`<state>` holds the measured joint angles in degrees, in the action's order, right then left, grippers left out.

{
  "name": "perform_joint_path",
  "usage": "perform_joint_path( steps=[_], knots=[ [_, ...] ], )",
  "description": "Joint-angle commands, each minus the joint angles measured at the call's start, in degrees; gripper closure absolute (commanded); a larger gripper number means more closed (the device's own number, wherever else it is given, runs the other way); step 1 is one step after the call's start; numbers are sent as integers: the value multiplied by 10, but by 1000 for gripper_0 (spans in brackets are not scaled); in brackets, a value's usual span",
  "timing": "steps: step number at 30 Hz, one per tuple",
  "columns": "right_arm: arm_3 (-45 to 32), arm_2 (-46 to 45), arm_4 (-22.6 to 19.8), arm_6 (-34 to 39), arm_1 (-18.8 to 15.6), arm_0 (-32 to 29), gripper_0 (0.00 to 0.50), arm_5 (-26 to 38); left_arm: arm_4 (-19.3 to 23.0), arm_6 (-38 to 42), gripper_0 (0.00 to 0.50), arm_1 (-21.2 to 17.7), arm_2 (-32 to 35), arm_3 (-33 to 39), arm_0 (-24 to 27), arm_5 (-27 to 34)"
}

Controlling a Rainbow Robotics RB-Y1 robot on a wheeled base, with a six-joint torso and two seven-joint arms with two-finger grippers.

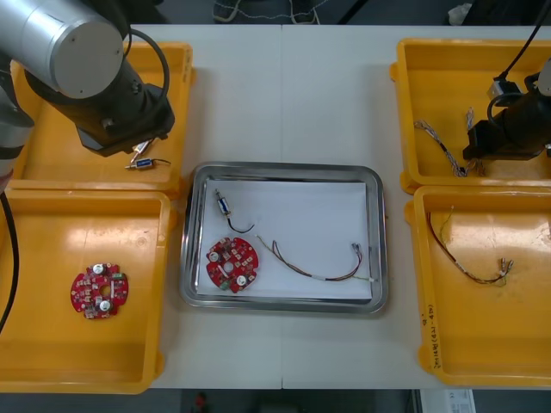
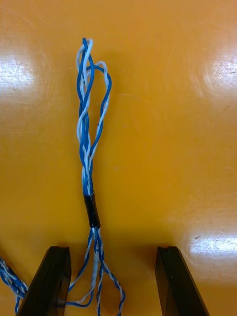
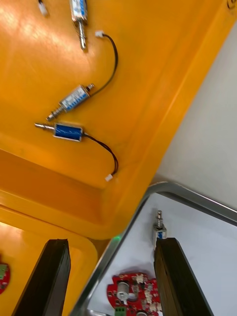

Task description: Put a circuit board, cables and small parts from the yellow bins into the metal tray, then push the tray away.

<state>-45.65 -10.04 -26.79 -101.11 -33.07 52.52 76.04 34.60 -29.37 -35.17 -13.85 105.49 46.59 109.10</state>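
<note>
My right gripper [image 2: 113, 279] stands open low over the floor of the far right yellow bin [image 1: 430, 64]. The twisted blue and white cable [image 2: 89, 148] lies there with its taped end between the fingers, ungripped. My left gripper [image 3: 112, 276] is open above the corner where the far left bin [image 3: 163, 74] meets the metal tray [image 1: 376, 232]. The tray, white inside, holds a round red circuit board [image 1: 232, 264], a small metal part [image 1: 224, 206] and a red and yellow cable [image 1: 318, 265].
The far left bin holds more small metal parts [image 3: 69, 98] with black leads. A second circuit board [image 1: 99, 291] lies in the near left bin. Another red and yellow cable [image 1: 469, 254] lies in the near right bin. Bare table stretches beyond the tray.
</note>
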Motion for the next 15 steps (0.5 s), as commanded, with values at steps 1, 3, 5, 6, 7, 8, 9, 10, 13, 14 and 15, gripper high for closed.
perform_joint_path(
  steps=[1, 3, 5, 6, 7, 8, 9, 10, 13, 14, 15],
  knots=[
    [-3, -11, 2, 8, 6, 24, 0, -5, 4, -97, 0, -40, 36, -15, -1, 2],
    [-3, -9, 2, 7, 8, 26, 0, -5, 2, -111, 0, -41, 46, -28, -1, -10],
    [-3, -5, 2, 7, 9, 27, 0, -5, -1, -126, 0, -41, 54, -43, -2, -25],
    [-3, -3, 2, 6, 10, 29, 0, -5, -5, -135, 0, -41, 58, -53, -1, -35],
    [-3, -2, 2, 6, 10, 29, 0, -5, -11, -144, 0, -41, 59, -63, 0, -47],
    [-3, -1, 2, 6, 10, 29, 0, -5, -14, -148, 0, -41, 59, -68, 0, -52],
    [-3, -1, 2, 4, 10, 29, 0, -5, -17, -155, 0, -41, 59, -81, 3, -64],
    [-3, -1, 2, 3, 10, 29, 0, -5, -21, -160, 0, -41, 59, -93, 6, -75],
    [-3, 3, 5, -2, 10, 29, 0, -10, -27, -167, 0, -40, 59, -125, 17, -102],
    [-3, 5, 7, -3, 11, 29, 0, -12, -28, -169, 0, -40, 58, -132, 19, -106],
    [-3, 13, 9, -3, 11, 29, 0, -17, -30, -179, 0, -40, 56, -144, 25, -114]
  ],
)
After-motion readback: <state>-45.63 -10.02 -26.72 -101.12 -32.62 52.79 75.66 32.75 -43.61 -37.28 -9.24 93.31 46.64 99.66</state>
